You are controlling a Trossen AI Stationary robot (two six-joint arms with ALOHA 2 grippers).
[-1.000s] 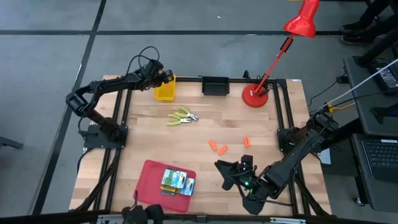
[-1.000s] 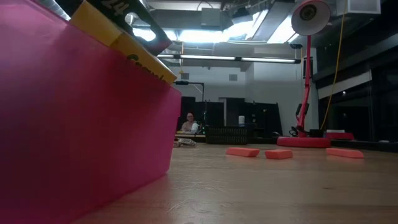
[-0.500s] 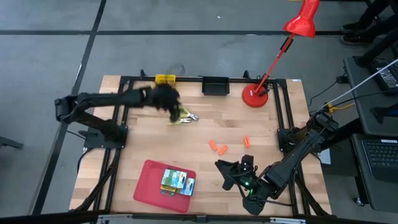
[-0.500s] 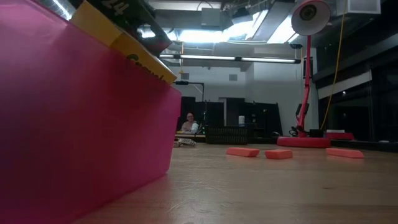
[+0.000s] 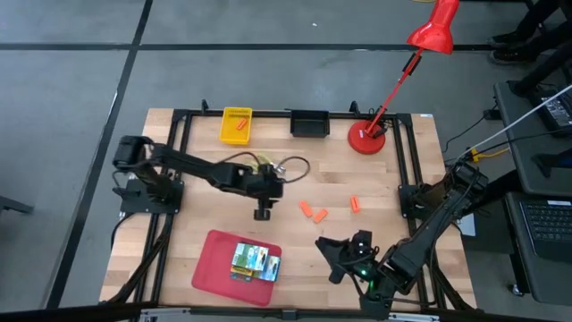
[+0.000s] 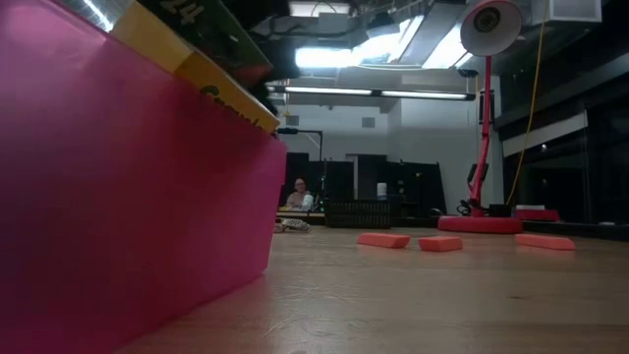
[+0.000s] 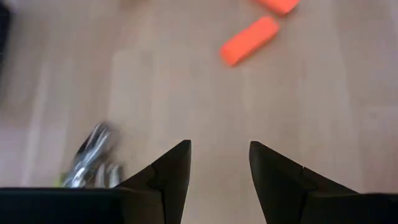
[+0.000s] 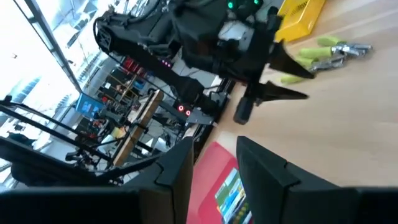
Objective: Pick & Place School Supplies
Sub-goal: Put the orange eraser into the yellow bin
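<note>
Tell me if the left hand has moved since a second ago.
Yes. The left hand went from over the yellow bin toward the orange pieces, open.

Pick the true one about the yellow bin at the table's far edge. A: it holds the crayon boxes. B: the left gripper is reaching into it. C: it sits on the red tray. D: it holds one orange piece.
D: in the high view a single orange piece lies inside the yellow bin, while the left gripper hangs open over the bare table nearer the middle.
</note>
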